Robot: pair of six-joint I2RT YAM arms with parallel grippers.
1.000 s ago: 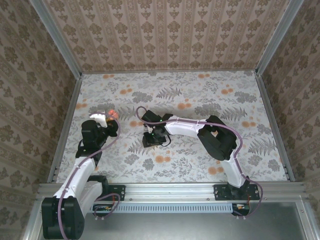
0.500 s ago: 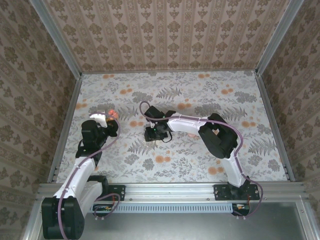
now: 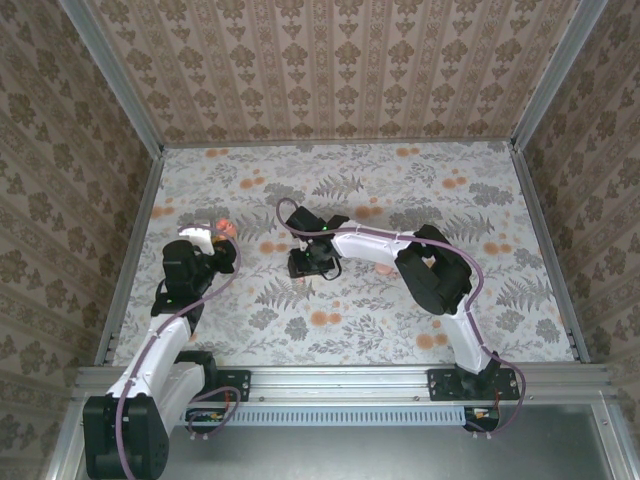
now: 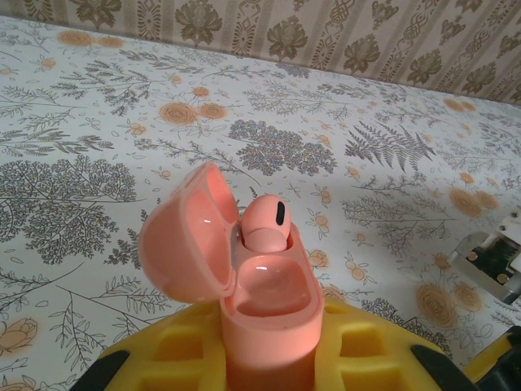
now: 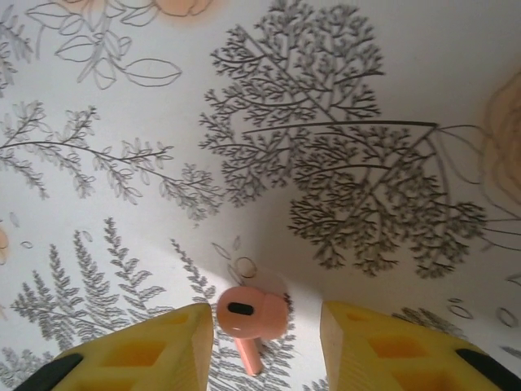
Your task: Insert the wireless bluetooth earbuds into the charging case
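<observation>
On table [image 5: 407, 81], pink stemmed earbud [image 5: 248, 316]

1. Charging case [image 4: 269, 314], left-wrist view: the lower body is sunk between the yellow fingers [image 4: 175, 358] of the left hand [image 4: 273, 338] and cut off by the edge at 6 o'clock; the base is hidden.
2. Seated earbud [image 4: 264, 221]: head showing, stem hidden in its socket.
3. Pale fitting [image 4: 495, 259], 4 o'clock: cut by the edge, cannot be identified.
4. Right hand [image 5: 267, 322], right-wrist view: finger [image 5: 138, 350] bodies cut off at 6 o'clock.
5. Loose earbud [image 5: 248, 314] on the counter [image 5: 407, 81]: contact with the 9 o'clock finger cannot be told.
6. Top view: the case is a small pale-orange blur, lid and body inseparable; the loose earbud is too small to pick out at the right hand.
</observation>
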